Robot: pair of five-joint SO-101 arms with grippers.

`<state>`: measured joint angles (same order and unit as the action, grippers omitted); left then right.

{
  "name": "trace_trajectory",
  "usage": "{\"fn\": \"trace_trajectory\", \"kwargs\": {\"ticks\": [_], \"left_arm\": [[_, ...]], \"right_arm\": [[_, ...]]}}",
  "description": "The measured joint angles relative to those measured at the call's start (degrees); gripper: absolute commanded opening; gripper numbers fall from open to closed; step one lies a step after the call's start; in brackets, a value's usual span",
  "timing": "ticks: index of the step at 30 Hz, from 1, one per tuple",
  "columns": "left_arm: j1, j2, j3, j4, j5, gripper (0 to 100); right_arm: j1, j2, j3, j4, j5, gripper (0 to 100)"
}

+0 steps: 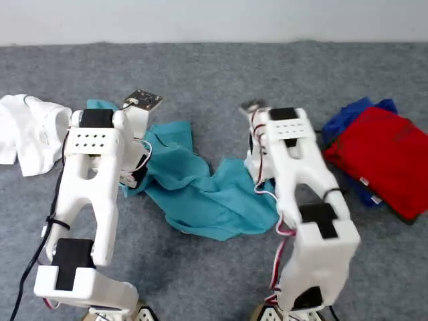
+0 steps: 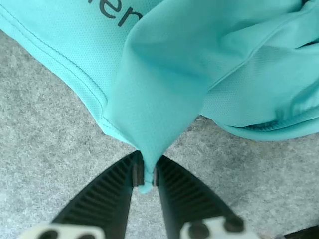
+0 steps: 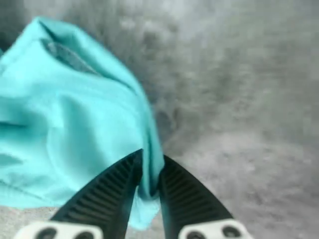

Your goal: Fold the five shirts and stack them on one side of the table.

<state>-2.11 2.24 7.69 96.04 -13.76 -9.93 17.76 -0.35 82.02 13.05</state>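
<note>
I am holding the teal shirt (image 1: 200, 194) with both arms at once. My left gripper (image 2: 144, 175) is pinching a narrow fold of it. In the left wrist view the two black ribbed fingers (image 2: 107, 191) are pressing together on a tapering tongue of teal cloth, whose tip is poking out just past the pinch. The rest of the shirt is spreading away over the grey table (image 2: 45, 139), with part of some dark lettering showing on the fabric. My right gripper (image 3: 149, 175) is clamping another part of the same shirt: a rolled edge is running between its fingers (image 3: 187, 196) and poking out past them toward the camera. The bulk of the cloth is bunching to one side of it, and bare grey covering is lying on the other. From the high camera I am seeing the shirt lying crumpled in the middle of the table, stretching between the two white arms. The left arm (image 1: 93, 174) is standing over one end and the right arm (image 1: 304, 194) over the other, and the arms' own bodies are hiding the pinch points there. A white shirt (image 1: 30, 130) is lying rumpled on the left side of the table, beyond the left arm. On the opposite side, near the right arm, a red shirt (image 1: 384, 157) is lying on top of a blue shirt (image 1: 354, 114), with the blue showing along its far edge.
</note>
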Motion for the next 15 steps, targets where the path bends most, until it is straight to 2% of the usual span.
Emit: {"fn": "trace_trajectory", "kwargs": {"ticks": [10,15], "left_arm": [[0.2,0.0,-8.8,1.7,0.4,1],[0.3,-0.5,-18.7,3.1,7.1,1]], "right_arm": [[11.7,-27.7,0.0,0.9,0.0,0.9],[14.9,-44.0,0.0,0.9,0.0,0.9]]}}
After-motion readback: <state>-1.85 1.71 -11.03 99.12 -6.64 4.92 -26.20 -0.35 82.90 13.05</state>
